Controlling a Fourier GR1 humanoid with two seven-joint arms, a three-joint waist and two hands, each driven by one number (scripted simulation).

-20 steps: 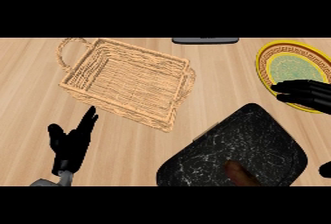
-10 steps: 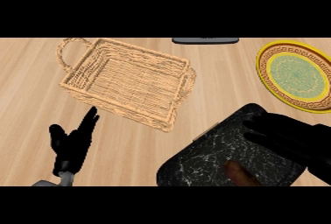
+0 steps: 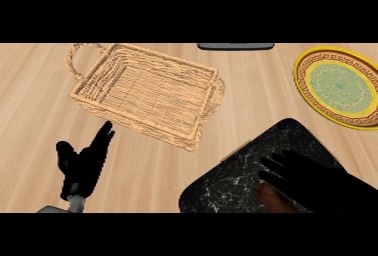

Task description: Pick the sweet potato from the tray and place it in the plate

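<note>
Over the black tray point(image 3: 221, 187), lower your spread, empty right hand point(image 3: 306, 177) squarely onto the sweet potato point(image 3: 272, 197) before curling.

Reddish-brown sweet potato point(image 3: 272, 198) lying in black marbled tray point(image 3: 229, 185), mostly hidden. Yellow-rimmed round plate point(image 3: 341, 86), green centre, well apart, far right.

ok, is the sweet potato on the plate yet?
No, the sweet potato lies on the black tray under the right hand; the plate holds nothing.
</note>
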